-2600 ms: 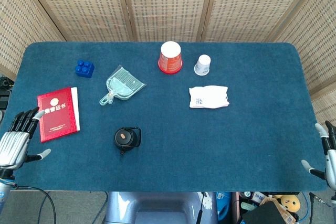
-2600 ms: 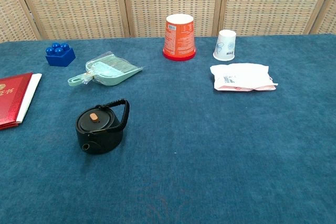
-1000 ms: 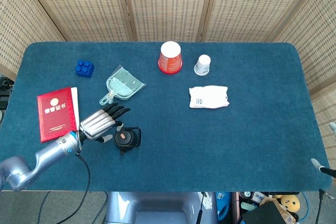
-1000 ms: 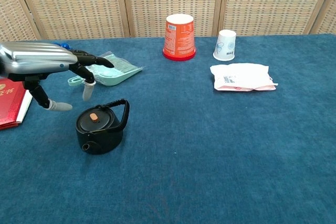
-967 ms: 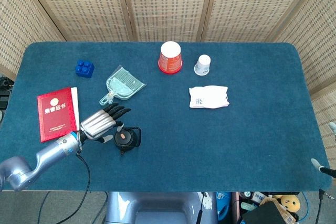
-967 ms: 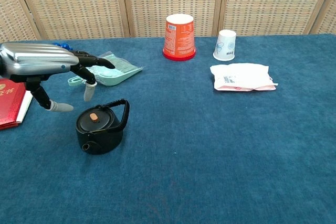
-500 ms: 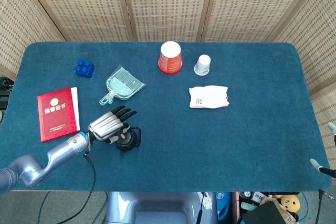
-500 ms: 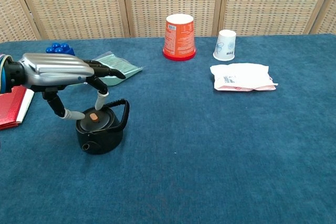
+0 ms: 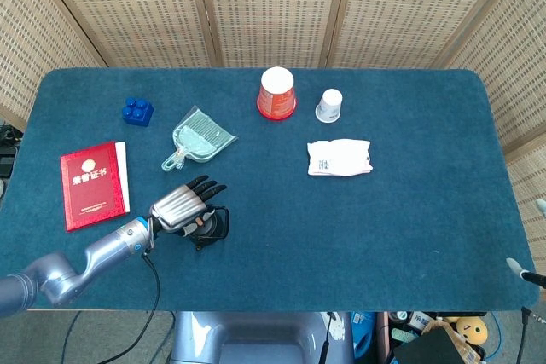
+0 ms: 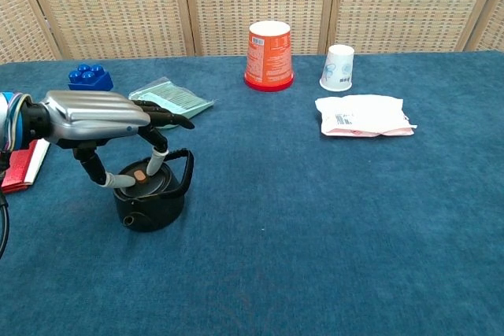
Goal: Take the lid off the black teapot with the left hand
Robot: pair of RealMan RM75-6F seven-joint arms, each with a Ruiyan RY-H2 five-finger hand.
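The black teapot (image 9: 212, 228) stands on the blue cloth near the table's front left; its handle leans to the right. In the chest view the teapot (image 10: 150, 204) shows its lid (image 10: 160, 184) with a small orange knob (image 10: 140, 174). My left hand (image 10: 94, 112) hovers right over it, palm down. The thumb and one finger reach down on either side of the knob, close to it, while the other fingers point right. In the head view the left hand (image 9: 181, 204) hides most of the lid. Only fingertips of my right hand (image 9: 522, 274) show at the right edge.
A red booklet (image 9: 94, 185) lies left of the teapot. Behind it are a pale green dustpan (image 9: 200, 136) and a blue brick (image 9: 136, 111). An upturned orange cup (image 9: 277, 93), a white cup (image 9: 329, 106) and a white packet (image 9: 339, 158) sit further right.
My left hand has come in from the front left edge to above the teapot and lowered. Its thumb and finger now flank the lid knob. The teapot has not moved.
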